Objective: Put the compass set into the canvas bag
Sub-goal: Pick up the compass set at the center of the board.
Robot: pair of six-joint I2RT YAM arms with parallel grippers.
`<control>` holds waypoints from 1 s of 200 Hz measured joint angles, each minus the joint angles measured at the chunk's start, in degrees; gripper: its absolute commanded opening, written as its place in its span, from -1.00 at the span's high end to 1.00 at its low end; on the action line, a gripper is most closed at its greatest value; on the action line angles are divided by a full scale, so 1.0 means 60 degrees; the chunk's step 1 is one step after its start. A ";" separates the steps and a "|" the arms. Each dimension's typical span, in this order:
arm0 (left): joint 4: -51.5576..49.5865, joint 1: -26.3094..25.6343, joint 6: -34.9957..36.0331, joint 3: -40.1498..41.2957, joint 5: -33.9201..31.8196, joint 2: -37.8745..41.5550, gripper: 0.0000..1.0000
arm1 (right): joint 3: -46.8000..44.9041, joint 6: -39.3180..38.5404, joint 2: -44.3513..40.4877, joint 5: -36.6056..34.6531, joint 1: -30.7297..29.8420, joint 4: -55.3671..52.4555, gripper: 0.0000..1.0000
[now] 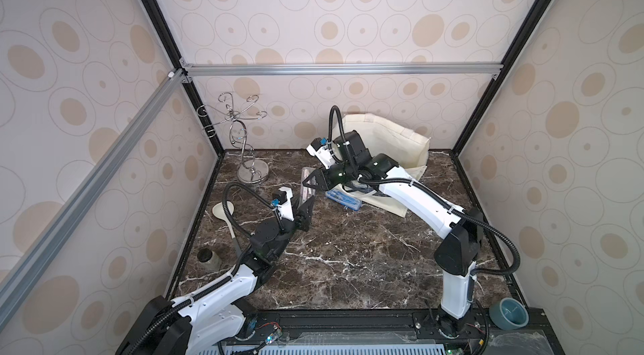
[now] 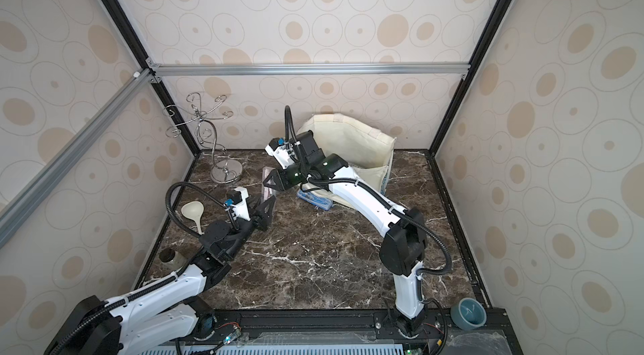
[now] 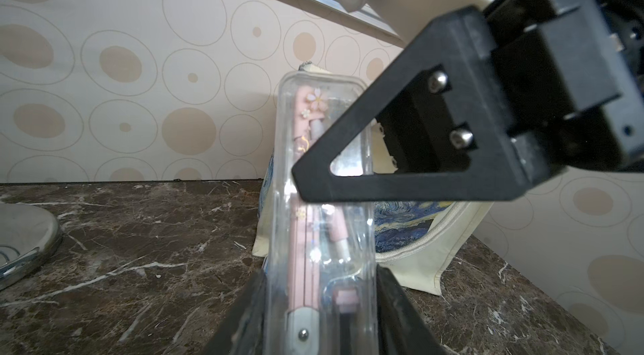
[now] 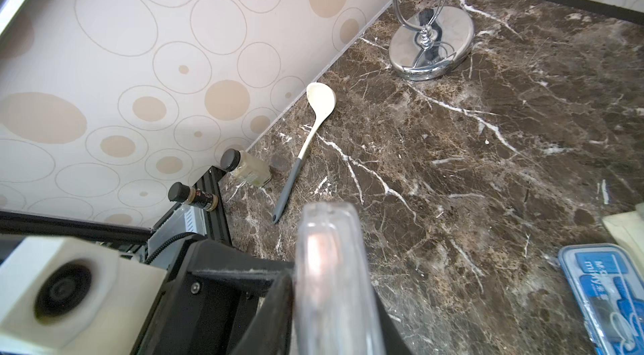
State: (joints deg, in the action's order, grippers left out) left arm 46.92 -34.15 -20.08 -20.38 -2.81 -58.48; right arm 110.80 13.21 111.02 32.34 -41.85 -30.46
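The canvas bag (image 1: pixel 393 140) stood at the rear. In front of it hung the clear-cased compass set (image 3: pixel 324 241), with my left gripper (image 1: pixel 304 212) clamped on one end and my right gripper (image 1: pixel 311 179) closed on the other. This looked like a handover: next, I judged, the left must release and the right carry it to the bag.

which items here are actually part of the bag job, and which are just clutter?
In the job: clear compass case, left pincer and right pincer both gripping it, canvas bag.
Lying about: blue case (possibly another set), chrome stand, spoon, jar, spice bottle, teal bowl.
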 measured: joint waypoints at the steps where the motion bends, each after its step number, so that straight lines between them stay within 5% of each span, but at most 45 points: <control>1: 0.0000 0.0000 0.0000 0.0000 0.0000 0.0000 0.17 | 0.0000 0.0011 0.0004 0.0022 0.0000 0.0000 0.51; 32: 0.0029 0.0000 -0.0007 0.0036 -0.0007 0.0000 -0.01 | 0.0000 0.0084 0.0040 0.0262 0.0000 0.0062 0.55; 46: 0.0055 0.0000 0.0022 0.0036 -0.0011 0.0000 -0.42 | 0.0000 0.0106 0.0040 0.0280 0.0000 0.0069 0.55; 56: 0.0084 0.0000 0.0000 0.0036 -0.0015 0.0004 -0.99 | 0.0000 0.0106 0.0047 0.0259 0.0000 0.0069 0.55; 129: -0.0062 0.0000 0.0222 0.0062 0.0251 0.0390 -1.00 | 0.0568 -0.0331 0.0047 -0.0579 0.0229 -0.0652 0.55; 200: -0.0852 0.0000 0.0280 0.0058 0.0780 -0.0044 -1.00 | 0.1851 -0.1002 -0.0641 -0.1606 0.1894 -0.1370 0.55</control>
State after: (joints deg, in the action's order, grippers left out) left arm 41.80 -34.15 -18.39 -20.03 1.87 -58.74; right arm 121.91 7.20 107.18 22.70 -30.48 -38.68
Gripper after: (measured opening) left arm 0.998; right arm 0.226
